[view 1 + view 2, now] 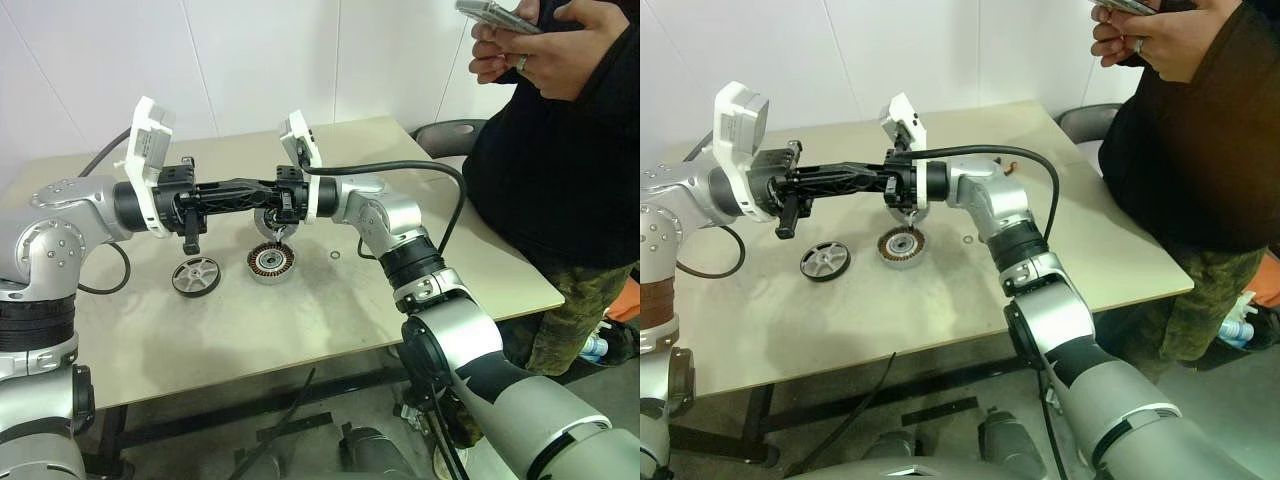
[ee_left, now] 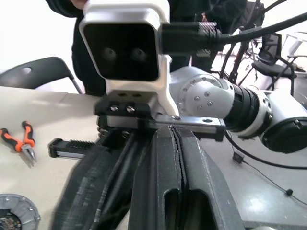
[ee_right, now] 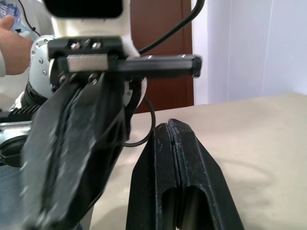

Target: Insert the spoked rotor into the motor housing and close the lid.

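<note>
Motor housing (image 1: 270,262) lies flat near the middle of the desk (image 1: 460,250), open side up, so its copper windings and central hole are exposed for loading from above. The spoked rotor lies flat just beside it, toward the desk's left edge. It is apart from the housing, which keeps the opening clear.

Behind the housing, toward the far edge, a round part (image 1: 266,222) is partly hidden by the arms. It may be the lid, but this cannot be confirmed. A small washer (image 1: 332,256) lies on the desk's right side of the housing.

Both arms are held level above the desk and point toward each other, overlapping over the housing area. The left gripper (image 2: 175,143) has its jaws pressed fully together with nothing between them. The right gripper (image 3: 170,129) is in the same condition: jaws closed and empty.

Judgement: no insertion has begun. Neither gripper holds a part, and with the arms crossed so closely a collision between them is the main hazard.

Pliers (image 2: 24,143) lie further out on the desk. A person (image 1: 560,150) stands at the right edge.
</note>
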`<state>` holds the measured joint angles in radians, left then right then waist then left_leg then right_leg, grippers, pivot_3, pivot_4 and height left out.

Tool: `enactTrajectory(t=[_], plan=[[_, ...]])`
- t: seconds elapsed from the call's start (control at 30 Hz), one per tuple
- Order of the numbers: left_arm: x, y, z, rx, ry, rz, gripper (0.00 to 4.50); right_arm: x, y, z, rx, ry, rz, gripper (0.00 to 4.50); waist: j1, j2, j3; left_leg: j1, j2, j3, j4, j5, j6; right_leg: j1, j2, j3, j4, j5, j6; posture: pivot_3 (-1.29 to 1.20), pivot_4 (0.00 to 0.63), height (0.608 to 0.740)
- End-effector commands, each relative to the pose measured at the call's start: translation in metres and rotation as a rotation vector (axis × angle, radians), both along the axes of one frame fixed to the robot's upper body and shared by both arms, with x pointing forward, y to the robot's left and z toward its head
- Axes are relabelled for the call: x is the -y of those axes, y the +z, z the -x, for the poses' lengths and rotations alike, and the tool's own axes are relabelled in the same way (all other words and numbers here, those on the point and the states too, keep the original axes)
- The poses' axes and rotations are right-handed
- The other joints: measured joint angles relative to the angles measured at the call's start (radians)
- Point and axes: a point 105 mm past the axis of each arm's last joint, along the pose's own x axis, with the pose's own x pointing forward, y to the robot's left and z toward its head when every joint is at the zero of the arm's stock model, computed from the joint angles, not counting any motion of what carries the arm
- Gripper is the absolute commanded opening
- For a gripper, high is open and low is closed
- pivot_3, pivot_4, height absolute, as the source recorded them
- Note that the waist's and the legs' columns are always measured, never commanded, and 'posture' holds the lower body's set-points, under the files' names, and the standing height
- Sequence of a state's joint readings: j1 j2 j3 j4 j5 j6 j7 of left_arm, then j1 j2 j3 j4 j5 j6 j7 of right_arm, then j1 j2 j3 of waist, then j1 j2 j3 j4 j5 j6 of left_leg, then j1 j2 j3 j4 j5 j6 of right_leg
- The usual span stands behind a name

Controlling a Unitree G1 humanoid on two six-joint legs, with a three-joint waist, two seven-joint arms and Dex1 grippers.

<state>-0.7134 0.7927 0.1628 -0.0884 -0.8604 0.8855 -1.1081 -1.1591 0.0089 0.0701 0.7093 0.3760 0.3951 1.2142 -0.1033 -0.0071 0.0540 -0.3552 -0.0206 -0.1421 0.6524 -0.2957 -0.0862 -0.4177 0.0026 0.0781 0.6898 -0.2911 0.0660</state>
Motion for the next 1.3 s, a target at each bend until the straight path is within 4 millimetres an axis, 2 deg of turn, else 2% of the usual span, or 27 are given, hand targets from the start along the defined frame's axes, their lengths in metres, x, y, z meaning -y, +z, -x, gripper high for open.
enactTrajectory(t=[0.03,0.2,0.33,0.6,0.73,0.83,1.13,1.2,1.3], plan=[[-0.007,0.015,-0.004,0.053,0.034,0.023,0.02,0.000,0.009,0.009,0.000,0.058,-0.020,0.00,0.000,0.000,0.000,0.000,0.000,0.000,0.000,0.000,0.000,0.000,0.000,0.000,0.000,0.000,0.000,0.00,0.000,0.740],[-0.010,0.012,-0.011,0.042,0.053,0.033,0.02,0.009,0.000,0.028,-0.037,0.184,0.037,0.00,0.001,0.000,0.000,0.000,0.000,0.000,0.000,0.000,0.000,0.000,0.000,0.000,0.000,0.000,0.000,0.00,0.000,0.740],[-0.014,0.005,-0.016,0.022,0.074,0.032,0.02,0.016,0.011,0.037,-0.033,0.214,0.013,0.00,0.001,0.000,0.000,0.000,0.000,0.000,0.000,0.000,0.000,0.000,0.000,0.000,0.000,0.000,0.000,0.00,0.000,0.740],[-0.010,-0.005,-0.018,-0.006,0.070,0.030,0.02,0.017,0.054,0.023,0.007,0.122,-0.123,0.00,0.002,0.000,0.000,0.000,0.000,0.000,0.000,0.000,0.000,0.000,-0.001,0.000,0.000,0.000,0.000,0.00,0.000,0.740],[-0.006,-0.014,-0.017,-0.016,0.059,0.006,0.02,0.011,0.062,0.011,0.041,0.047,-0.152,0.00,0.002,0.000,0.000,0.000,0.000,0.000,0.000,0.000,0.000,0.000,-0.001,0.000,0.000,0.000,0.000,0.00,0.000,0.740],[-0.006,-0.012,-0.017,-0.012,0.058,0.008,0.02,0.006,0.058,0.004,0.056,0.008,-0.143,0.00,0.002,0.000,0.000,0.000,0.000,0.000,0.000,0.000,0.000,0.000,-0.001,0.000,0.000,0.000,0.000,0.00,0.000,0.740],[-0.009,-0.004,-0.012,-0.001,0.057,0.021,0.02,0.000,0.026,-0.018,-0.006,-0.108,-0.098,0.00,0.000,0.000,0.000,0.000,0.000,0.000,0.000,0.000,0.000,-0.001,-0.001,0.000,0.000,0.000,0.000,0.00,0.000,0.740],[-0.005,0.003,-0.007,0.015,0.034,0.033,0.02,0.002,0.028,-0.022,-0.080,-0.116,-0.137,0.00,0.000,0.000,0.000,0.000,0.000,0.000,0.000,0.000,0.000,-0.001,-0.001,0.000,0.000,0.000,0.000,0.00,0.000,0.740],[0.008,0.028,0.008,0.072,-0.047,0.090,0.02,0.003,0.022,-0.028,-0.100,-0.143,-0.128,0.00,0.001,0.000,0.000,-0.001,0.000,0.000,0.000,0.000,0.000,-0.001,-0.001,0.000,0.000,0.000,0.000,0.00,0.000,0.740]])
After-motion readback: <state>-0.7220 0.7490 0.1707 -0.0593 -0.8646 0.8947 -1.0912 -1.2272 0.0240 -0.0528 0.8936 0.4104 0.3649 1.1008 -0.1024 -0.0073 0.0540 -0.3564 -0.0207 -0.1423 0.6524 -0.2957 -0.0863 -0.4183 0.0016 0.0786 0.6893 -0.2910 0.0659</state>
